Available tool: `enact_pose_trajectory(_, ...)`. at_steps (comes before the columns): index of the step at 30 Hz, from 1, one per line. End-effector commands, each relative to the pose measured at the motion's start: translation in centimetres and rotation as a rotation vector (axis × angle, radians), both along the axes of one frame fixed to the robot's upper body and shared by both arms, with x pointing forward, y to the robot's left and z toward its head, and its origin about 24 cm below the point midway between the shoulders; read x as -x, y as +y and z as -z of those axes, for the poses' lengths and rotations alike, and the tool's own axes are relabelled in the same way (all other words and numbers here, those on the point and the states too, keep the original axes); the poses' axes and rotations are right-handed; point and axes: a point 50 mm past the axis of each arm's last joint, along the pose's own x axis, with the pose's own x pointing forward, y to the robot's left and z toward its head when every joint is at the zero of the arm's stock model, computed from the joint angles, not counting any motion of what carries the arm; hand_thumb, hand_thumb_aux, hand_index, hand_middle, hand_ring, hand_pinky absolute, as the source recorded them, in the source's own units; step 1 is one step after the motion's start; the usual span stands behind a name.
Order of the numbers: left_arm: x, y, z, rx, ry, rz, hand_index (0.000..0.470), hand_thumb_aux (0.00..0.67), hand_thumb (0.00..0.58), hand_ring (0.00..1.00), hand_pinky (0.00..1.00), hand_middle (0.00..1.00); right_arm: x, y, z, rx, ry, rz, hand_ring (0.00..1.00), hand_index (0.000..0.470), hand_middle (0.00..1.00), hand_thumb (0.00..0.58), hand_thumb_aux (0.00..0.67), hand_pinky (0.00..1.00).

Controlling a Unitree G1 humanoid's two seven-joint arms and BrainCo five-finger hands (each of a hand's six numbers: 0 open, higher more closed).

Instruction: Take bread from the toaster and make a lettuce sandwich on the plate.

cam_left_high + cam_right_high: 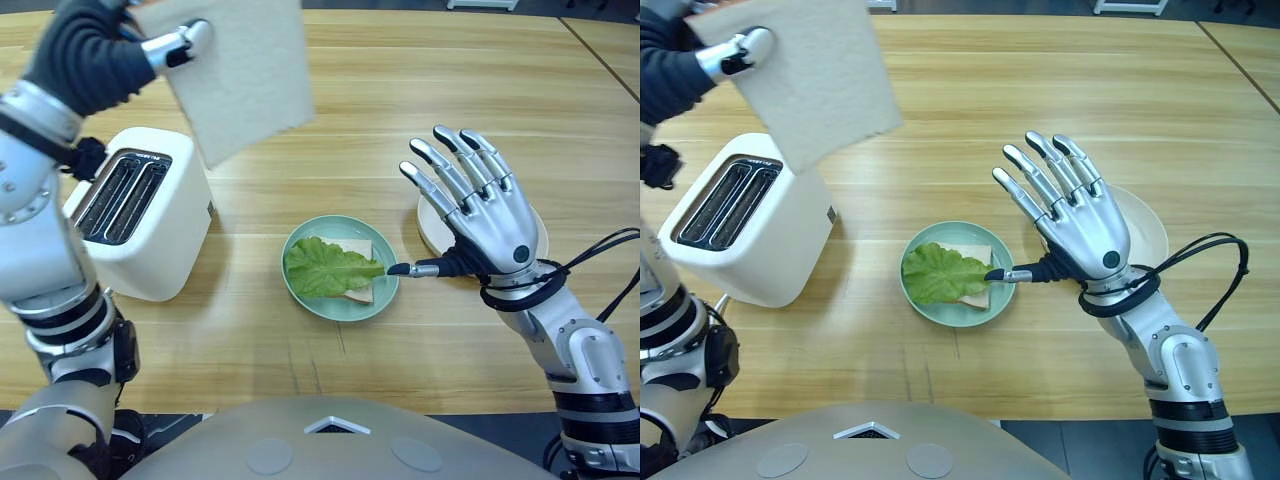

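My left hand (95, 50) is raised above the white toaster (140, 215) and is shut on a pale slice of bread (240, 70), which hangs tilted in the air. On the green plate (385, 300) lies another bread slice (362, 290) with a green lettuce leaf (325, 267) on top. My right hand (480, 215) hovers open just right of the plate, fingers spread, its thumb tip above the edge of the lettuce. Both toaster slots look empty.
A cream-coloured dish (1145, 225) sits on the wooden table (400, 100) behind my right hand, mostly hidden by it. A dark cable (1215, 270) loops off my right wrist.
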Motion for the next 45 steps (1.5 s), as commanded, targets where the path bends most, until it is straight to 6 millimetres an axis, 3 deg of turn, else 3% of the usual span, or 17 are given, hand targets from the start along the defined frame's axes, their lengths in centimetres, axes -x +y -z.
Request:
enact_pose_trajectory(1, -2.1, -3.6, 3.5, 0.077, 0.259, 0.212, 0.47, 0.67, 0.58, 1.0, 1.0, 1.0, 0.9, 0.6, -1.5, 0.043, -0.105, -0.108, 0.0, 0.0, 0.0, 0.0, 0.0, 0.0)
enact_pose_trajectory(5, -3.0, -7.3, 8.7, -0.014, 0.436, 0.334, 0.47, 0.67, 0.58, 1.0, 1.0, 1.0, 1.8, 1.4, -1.3, 0.074, -0.108, -0.189, 0.0, 0.0, 0.0, 0.0, 0.0, 0.0)
enact_pose_trajectory(9, -3.3, -9.4, 12.4, -0.08, 0.548, 0.408, 0.47, 0.67, 0.58, 1.0, 1.0, 1.0, 2.1, 1.6, -0.3, 0.1, -0.053, -0.216, 0.0, 0.0, 0.0, 0.0, 0.0, 0.0)
enact_pose_trajectory(17, -2.6, -10.3, 19.8, -0.213, 0.755, 0.464, 0.47, 0.67, 0.58, 1.0, 1.0, 1.0, 1.5, 2.2, 5.1, 0.21, 0.36, -0.292, 0.0, 0.0, 0.0, 0.0, 0.0, 0.0)
enact_pose_trajectory(24, -3.8, -10.4, 22.0, -0.372, 0.694, 0.384, 0.47, 0.67, 0.58, 1.0, 1.0, 1.0, 1.9, 1.3, 10.0, 0.36, 0.777, -0.257, 0.0, 0.0, 0.0, 0.0, 0.0, 0.0)
enact_pose_trajectory(30, -4.0, -11.4, 22.2, -0.42, 0.559, 0.357, 0.47, 0.67, 0.58, 1.0, 1.0, 1.0, 1.8, 0.2, 12.3, 0.455, 0.966, -0.16, 0.0, 0.0, 0.0, 0.0, 0.0, 0.0)
enact_pose_trajectory(33, -4.3, -12.1, 21.5, -0.471, 0.368, 0.298, 0.47, 0.67, 0.58, 1.0, 1.0, 1.0, 1.7, 0.0, 12.6, 0.441, 0.998, -0.126, 0.0, 0.0, 0.0, 0.0, 0.0, 0.0)
enact_pose_trajectory(34, -4.4, -12.3, 21.3, -0.489, 0.3, 0.282, 0.42, 0.599, 0.573, 0.83, 0.83, 0.83, 1.6, 0.0, 12.6, 0.429, 1.001, -0.12, 0.0, 0.0, 0.0, 0.0, 0.0, 0.0)
enact_pose_trajectory(35, -4.5, -12.4, 20.8, -0.506, 0.216, 0.253, 0.12, 0.171, 0.258, 0.69, 0.69, 0.69, 1.5, 0.0, 12.5, 0.418, 1.002, -0.113, 0.0, 0.0, 0.0, 0.0, 0.0, 0.0)
enact_pose_trajectory(36, -4.8, -12.5, 20.3, -0.524, 0.118, 0.212, 0.0, 0.0, 0.0, 0.29, 0.29, 0.29, 1.3, 0.1, 12.5, 0.414, 0.997, -0.107, 0.0, 0.0, 0.0, 0.0, 0.0, 0.0)
enact_pose_trajectory(37, -5.2, -12.4, 19.5, -0.543, 0.003, 0.151, 0.0, 0.0, 0.0, 0.26, 0.26, 0.26, 1.0, 0.1, 12.3, 0.403, 0.991, -0.096, 0.0, 0.0, 0.0, 0.0, 0.0, 0.0)
enact_pose_trajectory(38, -5.6, -12.3, 18.4, -0.558, -0.131, 0.082, 0.0, 0.0, 0.0, 0.0, 0.0, 0.0, 0.7, 0.2, 12.2, 0.39, 0.982, -0.087, 0.0, 0.0, 0.0, 0.0, 0.0, 0.0)
enact_pose_trajectory(42, -6.6, -10.6, 14.2, -0.558, -0.533, -0.162, 0.0, 0.0, 0.0, 0.0, 0.0, 0.0, -0.5, 0.2, 11.4, 0.332, 0.936, -0.033, 0.0, 0.0, 0.0, 0.0, 0.0, 0.0)
enact_pose_trajectory(45, -6.1, -9.5, 11.9, -0.538, -0.677, -0.248, 0.0, 0.0, 0.0, 0.0, 0.0, 0.0, -1.6, 0.9, 8.9, 0.18, 0.785, -0.034, 0.0, 0.0, 0.0, 0.0, 0.0, 0.0)
